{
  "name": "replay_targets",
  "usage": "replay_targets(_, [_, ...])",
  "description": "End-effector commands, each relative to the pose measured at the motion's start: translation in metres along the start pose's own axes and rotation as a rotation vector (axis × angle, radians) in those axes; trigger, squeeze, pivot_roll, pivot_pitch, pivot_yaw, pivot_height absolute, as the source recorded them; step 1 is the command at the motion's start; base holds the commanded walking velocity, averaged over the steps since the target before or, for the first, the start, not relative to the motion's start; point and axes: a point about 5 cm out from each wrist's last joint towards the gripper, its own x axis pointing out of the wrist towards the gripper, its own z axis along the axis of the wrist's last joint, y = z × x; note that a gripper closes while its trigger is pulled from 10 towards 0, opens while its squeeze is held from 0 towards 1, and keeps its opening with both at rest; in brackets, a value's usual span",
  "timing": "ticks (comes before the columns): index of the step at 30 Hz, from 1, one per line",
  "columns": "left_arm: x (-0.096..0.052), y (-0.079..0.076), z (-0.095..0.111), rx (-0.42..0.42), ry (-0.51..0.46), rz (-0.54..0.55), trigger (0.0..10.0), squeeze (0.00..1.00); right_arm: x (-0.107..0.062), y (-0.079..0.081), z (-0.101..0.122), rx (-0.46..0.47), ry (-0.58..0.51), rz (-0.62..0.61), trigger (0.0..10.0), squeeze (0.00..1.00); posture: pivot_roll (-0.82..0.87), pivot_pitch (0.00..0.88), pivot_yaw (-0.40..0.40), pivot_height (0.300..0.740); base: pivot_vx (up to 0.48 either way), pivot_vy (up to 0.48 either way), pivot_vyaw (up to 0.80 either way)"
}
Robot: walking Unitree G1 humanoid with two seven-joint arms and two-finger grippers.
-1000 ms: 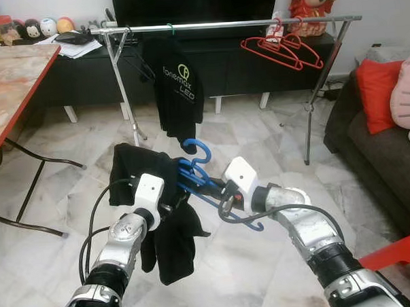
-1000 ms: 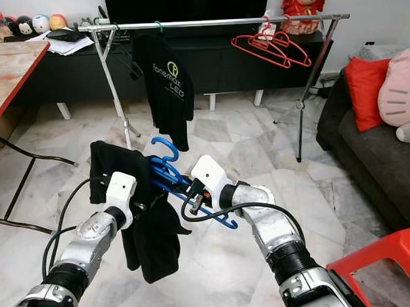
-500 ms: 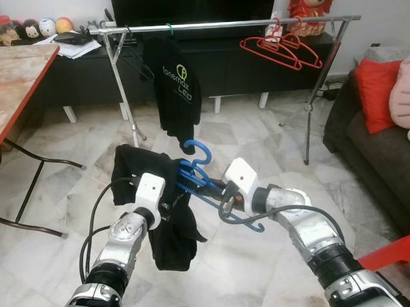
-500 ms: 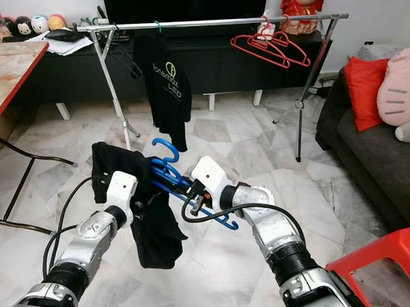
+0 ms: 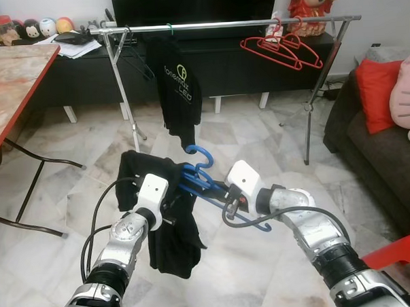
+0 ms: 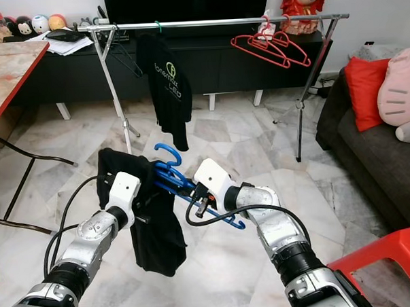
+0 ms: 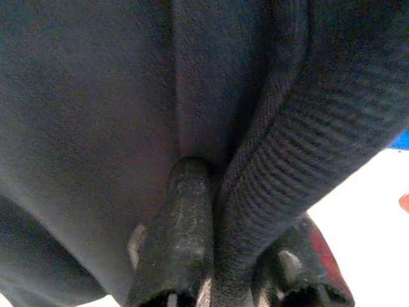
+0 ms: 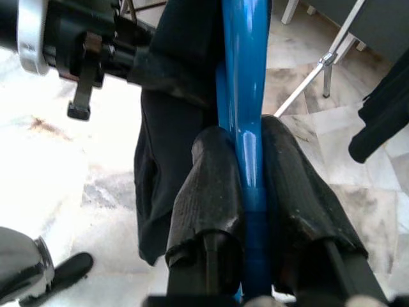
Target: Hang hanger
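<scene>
Pinching blue hanger [image 8: 246,115] between right jaws

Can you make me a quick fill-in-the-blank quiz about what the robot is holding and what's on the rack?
1. The right gripper is shut on a ____ hanger.
2. The left gripper pinches a ____ garment.
3. Two empty ____ hangers hang on the rail.
4. A black shirt hangs on the ____.

Answers: blue; black; red; rail
</scene>
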Motion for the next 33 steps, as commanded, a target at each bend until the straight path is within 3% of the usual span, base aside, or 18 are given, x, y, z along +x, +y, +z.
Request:
replay_targets(1, [-0.001,0.001,-0.001,0.017,0.004,-0.008,0.0,0.0,-0.003,-0.003,-0.002,-0.015,0.002,-0.014,0.0,0.0,-0.06,0.01,-0.075,0.74,0.0,0.0,0.0])
replay_targets(6, [-0.003,0.005,-0.001,0.019,0.002,-0.001,0.0,0.0,-0.008,-0.004,-0.019,0.001,0.067,-0.024,0.0,0.0,-0.05,0.001,-0.073,0.74,0.0,0.0,0.0])
replay_targets(13, [-0.007,0.011,-0.002,0.014,-0.002,0.014,0.0,0.0,-0.016,-0.001,-0.054,-0.034,0.239,-0.025,0.0,0.0,-0.05,0.0,-0.073,0.74,0.0,0.0,0.0])
replay_targets(17, [-0.008,0.014,-0.002,0.005,-0.007,0.042,0.0,0.0,-0.02,0.006,-0.074,-0.024,0.331,-0.008,0.0,0.0,-0.05,0.0,-0.072,0.74,0.0,0.0,0.0])
replay_targets(20, [-0.009,0.023,0.0,-0.023,-0.017,0.124,0.0,0.0,-0.027,0.017,-0.096,-0.019,0.422,0.035,0.0,0.0,-0.04,0.0,-0.071,0.74,0.0,0.0,0.0])
replay_targets(25, [-0.012,0.039,-0.002,-0.037,0.009,0.302,0.0,0.0,-0.028,0.026,-0.103,0.034,0.4,0.077,0.0,0.0,-0.05,0.0,-0.066,0.74,0.0,0.0,0.0])
replay_targets(33, [-0.018,0.042,-0.019,0.034,0.108,0.387,0.2,0.0,-0.026,0.03,-0.1,0.054,0.35,0.096,0.0,0.0,-0.05,0.0,-0.059,0.74,0.0,0.0,0.0])
